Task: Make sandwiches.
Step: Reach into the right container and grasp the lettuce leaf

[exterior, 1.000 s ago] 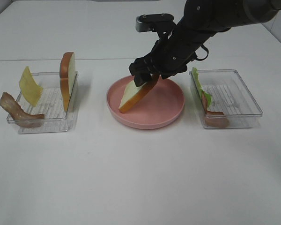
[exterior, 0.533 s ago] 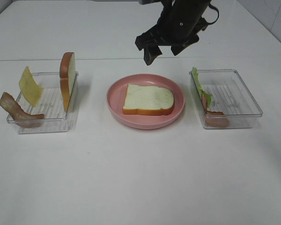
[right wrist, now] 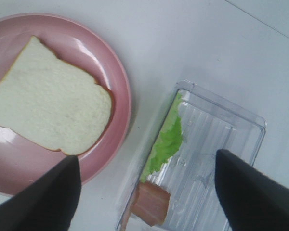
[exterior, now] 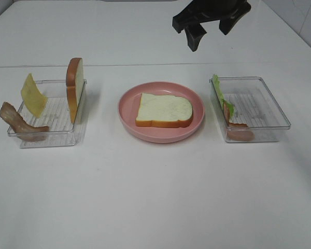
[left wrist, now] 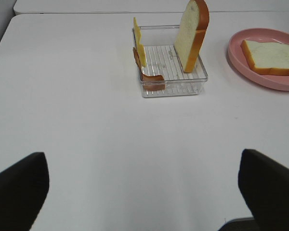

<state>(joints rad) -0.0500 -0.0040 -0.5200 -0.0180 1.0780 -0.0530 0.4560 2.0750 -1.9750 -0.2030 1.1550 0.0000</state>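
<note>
One white bread slice [exterior: 164,110] with an orange-brown crust lies flat on the pink plate [exterior: 160,137]. High above and behind the plate, my right gripper [exterior: 210,28] hangs open with nothing in it. Its wrist view looks down on that slice [right wrist: 48,101], the lettuce [right wrist: 166,142] and a bacon strip [right wrist: 151,207]. The other bread slice [exterior: 75,88] stands on edge in the left tray [exterior: 52,140], with the yellow cheese [exterior: 33,95] and bacon [exterior: 20,124] at its far left end. My left gripper [left wrist: 144,192] is open over bare table, well short of that tray [left wrist: 173,89].
The clear right tray [exterior: 264,104] holds the lettuce [exterior: 220,93] and a bacon strip [exterior: 238,130] against its left wall. White table surrounds the plate and both trays. The left arm does not show in the exterior high view.
My right gripper let go of the bread slice, which dropped from tilted to flat on the plate. The gripper then rose and moved back and to the right.
</note>
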